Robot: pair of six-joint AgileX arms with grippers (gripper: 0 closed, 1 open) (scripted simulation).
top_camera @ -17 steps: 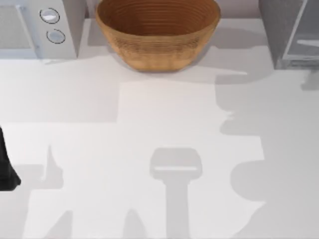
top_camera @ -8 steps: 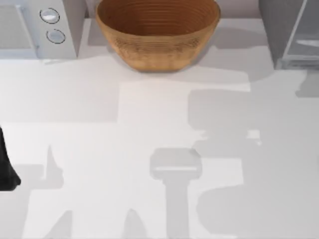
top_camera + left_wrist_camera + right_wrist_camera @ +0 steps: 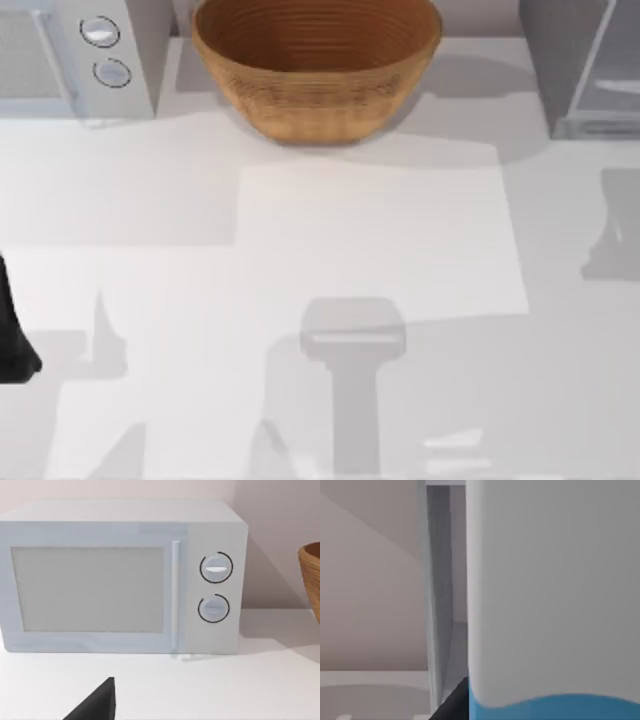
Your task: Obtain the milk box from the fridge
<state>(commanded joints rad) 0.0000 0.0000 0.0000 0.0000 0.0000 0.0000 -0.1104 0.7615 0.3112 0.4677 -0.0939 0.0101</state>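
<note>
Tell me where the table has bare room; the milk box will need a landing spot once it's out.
The whole middle and front of the table is bare, from in front of the basket to the near edge. The back edge is crowded: microwave at the left, basket in the middle, fridge at the right. The left arm sits at the left edge.

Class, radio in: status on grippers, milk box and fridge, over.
Left gripper parked near the microwave. Milk box close up at the right wrist camera. Fridge back right, basket beside it.
</note>
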